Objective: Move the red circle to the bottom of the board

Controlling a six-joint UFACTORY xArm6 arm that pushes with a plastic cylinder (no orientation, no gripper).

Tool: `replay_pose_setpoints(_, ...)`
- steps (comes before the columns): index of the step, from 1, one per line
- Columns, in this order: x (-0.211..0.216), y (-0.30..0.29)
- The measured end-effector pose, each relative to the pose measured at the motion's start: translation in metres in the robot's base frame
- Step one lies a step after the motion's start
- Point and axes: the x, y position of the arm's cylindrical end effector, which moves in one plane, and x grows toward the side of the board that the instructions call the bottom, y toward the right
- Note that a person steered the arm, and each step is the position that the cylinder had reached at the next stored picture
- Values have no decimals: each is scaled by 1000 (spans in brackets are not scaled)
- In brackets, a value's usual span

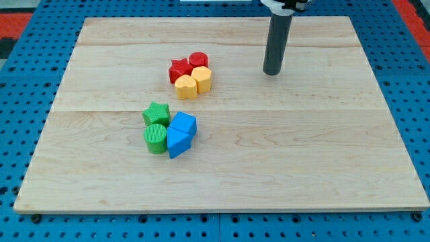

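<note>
The red circle (198,60) sits left of the board's centre, toward the view's top, in a tight cluster with a red star (179,69) to its left, a yellow hexagon (203,78) below it and a yellow block (186,87) at the lower left. My tip (272,72) rests on the board to the view's right of this cluster, well apart from the red circle and roughly level with it.
A second cluster lies lower on the wooden board (322,154): a green star (156,113), a green circle (155,138), a blue block (183,124) and a blue triangle (178,143). A blue pegboard surface (27,101) surrounds the board.
</note>
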Motion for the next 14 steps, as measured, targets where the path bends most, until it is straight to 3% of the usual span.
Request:
replay_pose_setpoints(1,-17,2)
replay_pose_setpoints(2,-61,-31)
replay_pose_setpoints(3,-95,-119)
replay_pose_setpoints(4,-66,-203)
replay_pose_setpoints(5,17,-244)
replay_pose_setpoints(6,14,-206)
replay_pose_setpoints(8,-64,-131)
replay_pose_setpoints(9,-67,-60)
replay_pose_setpoints(13,-35,-116)
replay_pose_setpoints(14,-22,-71)
